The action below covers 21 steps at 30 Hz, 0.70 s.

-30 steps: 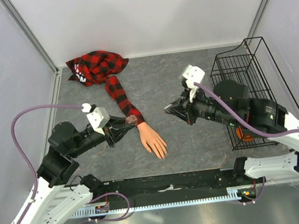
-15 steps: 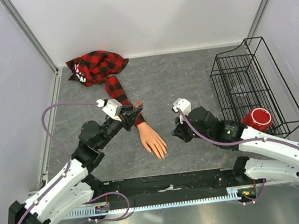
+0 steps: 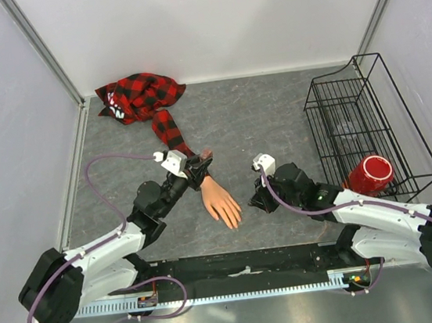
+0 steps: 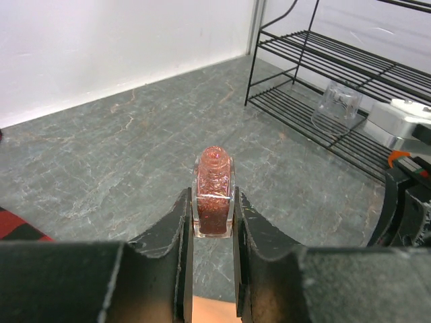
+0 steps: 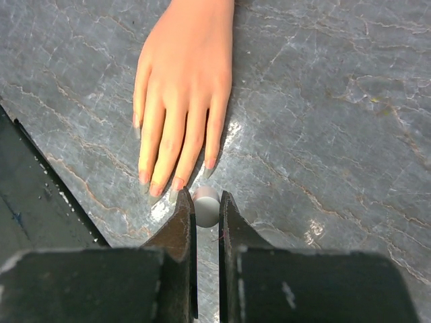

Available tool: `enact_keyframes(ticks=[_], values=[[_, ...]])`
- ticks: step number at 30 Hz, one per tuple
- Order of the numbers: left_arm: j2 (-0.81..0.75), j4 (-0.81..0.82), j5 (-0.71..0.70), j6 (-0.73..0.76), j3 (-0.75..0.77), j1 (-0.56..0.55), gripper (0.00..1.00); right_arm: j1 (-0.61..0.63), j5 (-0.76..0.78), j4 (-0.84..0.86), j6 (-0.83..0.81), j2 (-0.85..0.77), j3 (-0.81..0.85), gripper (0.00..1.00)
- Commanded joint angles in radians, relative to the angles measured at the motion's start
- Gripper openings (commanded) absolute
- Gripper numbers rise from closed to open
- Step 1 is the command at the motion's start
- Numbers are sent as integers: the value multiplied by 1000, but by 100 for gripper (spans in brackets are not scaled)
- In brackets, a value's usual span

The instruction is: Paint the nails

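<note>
Lying flat, nails just beyond right gripper

Glittery glass bottle, smooth nails, glossy tabletop — wire basket

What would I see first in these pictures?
A peach mannequin hand lies mid-table, poking from a red plaid sleeve. The left gripper pinches a glittery reddish bottle near its wrist, and the right gripper holds a small white cap at the fingertips.
</note>
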Motion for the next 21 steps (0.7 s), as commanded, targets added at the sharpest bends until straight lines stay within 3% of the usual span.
enact_keyframes(ticks=[1,7,21], values=[[45,173,-55,34,-4,-23,2,-2,31,78,12,-16,-10,0],[117,253,-118,75,-23,-91,2,-1,-28,178,49,50,-35,0],[228,394,-188,178,-38,-157,2,-2,-34,215,49,153,-27,0]])
